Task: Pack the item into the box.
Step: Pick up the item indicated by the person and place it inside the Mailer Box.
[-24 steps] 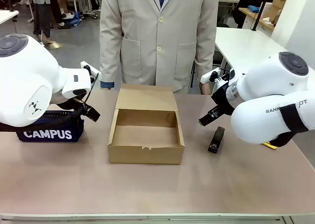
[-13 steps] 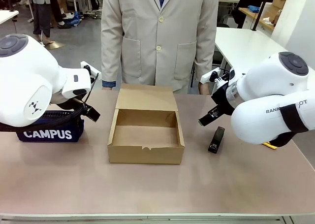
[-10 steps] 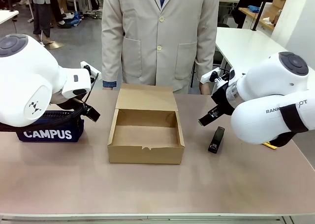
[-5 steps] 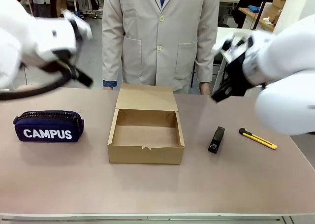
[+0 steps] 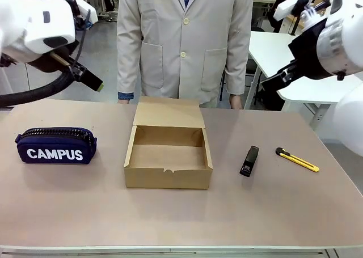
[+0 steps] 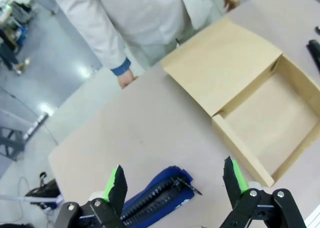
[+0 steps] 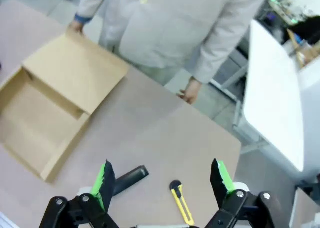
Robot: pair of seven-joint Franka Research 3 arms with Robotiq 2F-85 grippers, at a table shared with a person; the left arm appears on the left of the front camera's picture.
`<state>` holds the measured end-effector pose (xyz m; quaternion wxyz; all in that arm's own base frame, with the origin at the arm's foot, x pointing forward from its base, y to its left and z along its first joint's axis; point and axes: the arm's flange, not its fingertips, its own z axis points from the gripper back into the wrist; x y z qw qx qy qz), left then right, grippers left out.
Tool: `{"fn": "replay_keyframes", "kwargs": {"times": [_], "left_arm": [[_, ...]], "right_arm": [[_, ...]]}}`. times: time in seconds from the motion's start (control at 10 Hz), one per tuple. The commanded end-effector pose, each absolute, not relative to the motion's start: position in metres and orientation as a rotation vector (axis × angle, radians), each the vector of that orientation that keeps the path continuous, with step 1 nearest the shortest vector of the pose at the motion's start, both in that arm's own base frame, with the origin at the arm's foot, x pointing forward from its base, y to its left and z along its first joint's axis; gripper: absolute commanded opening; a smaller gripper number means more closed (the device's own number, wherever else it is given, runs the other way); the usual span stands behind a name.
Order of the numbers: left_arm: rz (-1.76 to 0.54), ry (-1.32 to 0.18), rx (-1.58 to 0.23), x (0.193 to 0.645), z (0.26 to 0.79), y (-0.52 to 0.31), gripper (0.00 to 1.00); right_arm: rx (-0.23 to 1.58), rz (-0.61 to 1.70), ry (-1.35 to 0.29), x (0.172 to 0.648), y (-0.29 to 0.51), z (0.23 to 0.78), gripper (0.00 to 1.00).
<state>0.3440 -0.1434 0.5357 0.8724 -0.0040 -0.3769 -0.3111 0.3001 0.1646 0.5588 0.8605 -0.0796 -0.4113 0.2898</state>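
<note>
The small black stapler (image 5: 249, 160) lies on the table to the right of the open brown cardboard box (image 5: 167, 178), whose lid flap is folded back toward the person. Nothing lies inside the box. My left gripper (image 5: 93, 85) hangs high at the far left, open and holding nothing. My right gripper (image 5: 273, 82) is raised high at the far right, also open. From the right wrist, the stapler (image 7: 129, 178) sits between the green fingertips (image 7: 106, 183) far below, with the box (image 7: 75, 70) to the left. The left wrist view shows its gripper (image 6: 175, 180) over the navy pencil case.
A navy "CAMPUS" pencil case (image 5: 55, 146) lies at the table's left, and a yellow utility knife (image 5: 296, 159) lies right of the stapler. A person in a pale coat (image 5: 184, 42) stands at the far edge, hands near the table rim (image 7: 187, 95).
Both arms have lifted from low over the table to high up and outward. The pencil case and the utility knife have come into full sight. Stapler and box have not moved.
</note>
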Motion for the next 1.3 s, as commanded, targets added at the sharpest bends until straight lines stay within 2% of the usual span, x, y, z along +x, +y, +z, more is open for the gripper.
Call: {"fn": "replay_keyframes", "kwargs": {"times": [0.0,0.1,0.2,0.3,0.4,0.6,0.8,0.9,1.0,1.1,1.2], "left_arm": [[-0.663,-0.725,-0.107,0.317,0.573,-0.124,1.0],[-0.567,-0.612,-0.173,0.317,0.587,-0.096,1.0],[-0.437,-0.452,-0.163,0.317,0.585,-0.072,1.0],[-0.399,-0.339,-0.279,0.318,0.577,-0.045,1.0],[-0.325,-0.271,-0.381,0.318,0.567,-0.013,1.0],[-0.153,-0.339,-0.853,0.31,0.553,0.076,1.0],[0.147,-0.621,-1.126,0.291,0.527,0.151,1.0],[0.267,-0.797,-1.226,0.281,0.515,0.177,1.0],[0.323,-0.881,-1.253,0.276,0.508,0.181,1.0],[0.34,-0.868,-1.209,0.288,0.509,0.172,1.0],[0.188,-0.56,-1.057,0.266,0.518,0.202,1.0]], "right_arm": [[-0.026,0.81,-0.75,0.304,0.138,0.555,1.0],[0.162,0.754,-0.471,0.306,0.099,0.561,1.0],[0.416,0.703,-0.442,0.311,0.062,0.567,1.0],[0.594,0.433,-0.376,0.32,0.031,0.568,1.0],[0.907,0.365,-0.372,0.318,-0.008,0.576,1.0],[1.29,0.176,-0.573,0.298,-0.089,0.584,1.0],[1.372,-0.004,-0.627,0.283,-0.138,0.574,1.0],[1.348,-0.055,-0.625,0.279,-0.149,0.565,1.0],[1.339,-0.062,-0.594,0.279,-0.153,0.555,1.0],[1.328,-0.089,-0.579,0.282,-0.152,0.547,1.0],[1.31,0.062,-0.596,0.273,-0.176,0.563,1.0]]}}
